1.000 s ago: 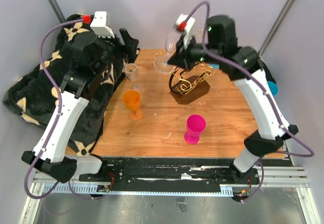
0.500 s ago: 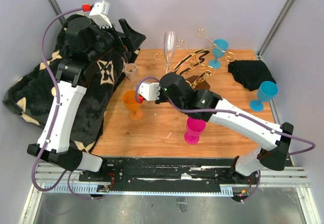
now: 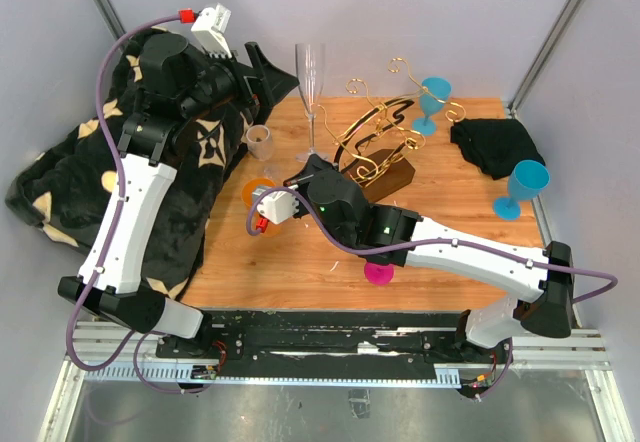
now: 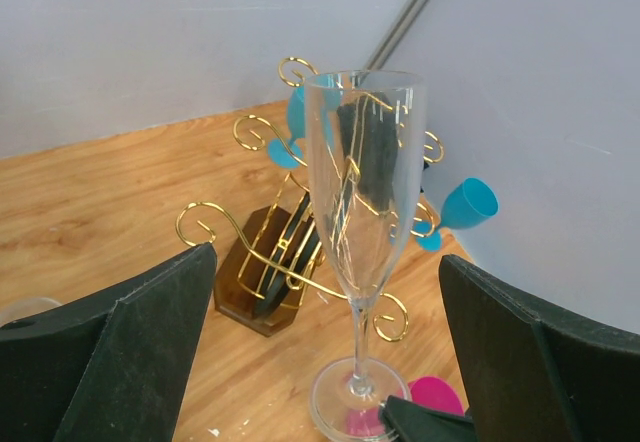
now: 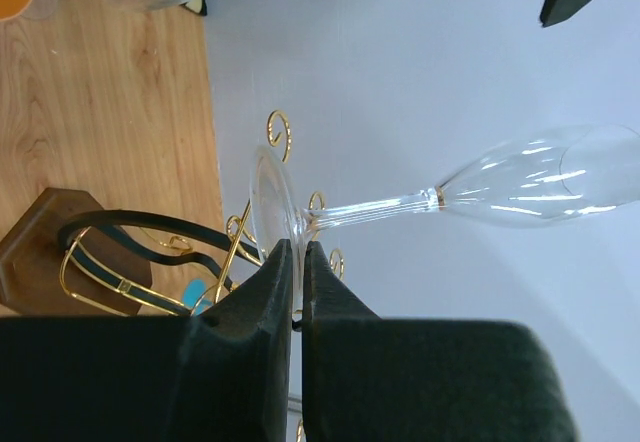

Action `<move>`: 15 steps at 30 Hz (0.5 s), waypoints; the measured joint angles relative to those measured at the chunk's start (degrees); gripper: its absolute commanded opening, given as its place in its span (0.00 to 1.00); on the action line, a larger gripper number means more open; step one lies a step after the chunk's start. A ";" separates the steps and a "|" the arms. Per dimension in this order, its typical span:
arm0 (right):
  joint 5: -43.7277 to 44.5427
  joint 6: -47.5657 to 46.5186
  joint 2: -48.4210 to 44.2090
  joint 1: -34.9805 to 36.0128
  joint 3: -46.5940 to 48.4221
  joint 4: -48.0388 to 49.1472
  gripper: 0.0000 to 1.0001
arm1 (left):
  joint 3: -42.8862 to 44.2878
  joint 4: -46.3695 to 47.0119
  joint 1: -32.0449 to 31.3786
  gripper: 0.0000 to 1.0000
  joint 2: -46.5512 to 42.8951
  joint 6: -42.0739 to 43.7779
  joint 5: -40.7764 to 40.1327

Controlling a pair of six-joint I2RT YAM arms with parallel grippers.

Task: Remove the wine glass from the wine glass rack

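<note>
Flute gripped by its foot, clear of the rack

The right gripper (image 5: 297,254) is pinched nearly shut on the rim of the wine glass's (image 3: 310,82) round foot, so the gripper sits at the very bottom of the glass and stem and bowl rise away from it. The glass stands upright with its long axis vertical and its mouth up, over the far left part of the table (image 3: 300,252). It is off the wine glass rack (image 3: 378,152) and just to the left of it, touching none of its gold arms. The foot is held well clear of the wood. The left gripper (image 4: 325,262) is spread fully wide and holds nothing, with the glass just ahead of its fingers.
</note>
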 measured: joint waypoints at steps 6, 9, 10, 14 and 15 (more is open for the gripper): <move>1.05 -1.86 -0.04 2.12 0.00 2.21 0.01 | -2.32 3.48 0.00 1.00 0.20 -0.68 1.57; 1.05 -2.08 -0.04 2.75 0.00 2.43 0.01 | -2.38 4.85 0.00 1.00 0.48 -1.38 2.36; 1.05 -2.08 -0.04 2.80 0.00 2.43 0.01 | -2.38 5.62 0.00 1.00 0.52 -1.75 2.60; 1.05 -2.08 -0.02 3.23 0.00 2.38 0.01 | -2.71 8.46 0.00 1.00 0.52 -2.73 2.86; 1.05 -2.08 -0.02 3.28 0.00 2.38 0.01 | -2.89 9.27 0.00 1.00 0.52 -2.97 3.02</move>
